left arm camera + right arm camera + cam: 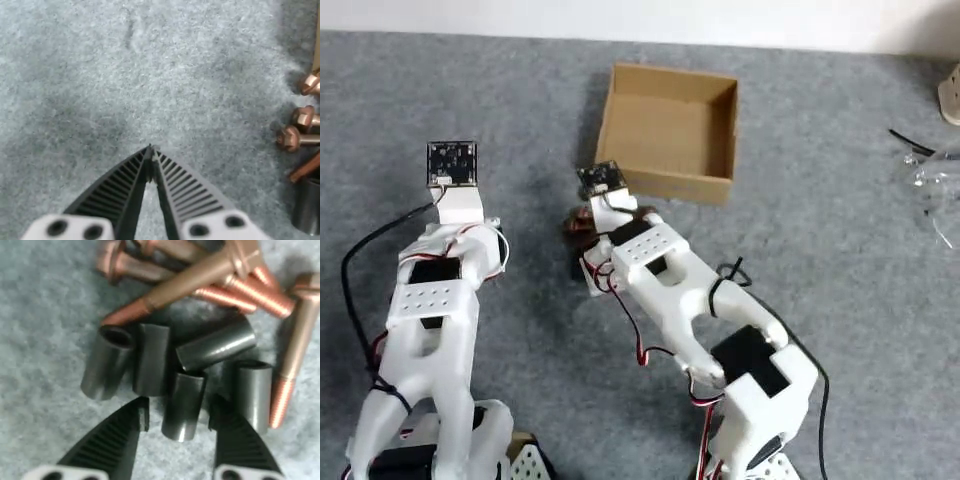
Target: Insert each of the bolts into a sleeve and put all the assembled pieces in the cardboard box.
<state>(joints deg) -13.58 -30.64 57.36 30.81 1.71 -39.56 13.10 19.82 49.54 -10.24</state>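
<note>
We note copper-coloured bolts (200, 276), dark grey sleeves (184, 407), a plain brown cardboard box (665, 184), white arms (660, 268), black ribbed fingers (110, 440) on the right gripper (180, 414), and a mottled grey table (840, 260).

The high camera looked down from far up on the grey mat (840, 300), both arms (430, 300) and the cardboard box (667, 130). Each wrist camera pointed down at the mat from very close. Both wrist cameras saw the same bolts (290, 138), the right one much nearer.

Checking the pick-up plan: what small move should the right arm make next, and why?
Probably close the right gripper on the sleeve, lowering a little first if needed: its open jaws stand either side of that sleeve, while the bolts lie loose beyond it.
</note>
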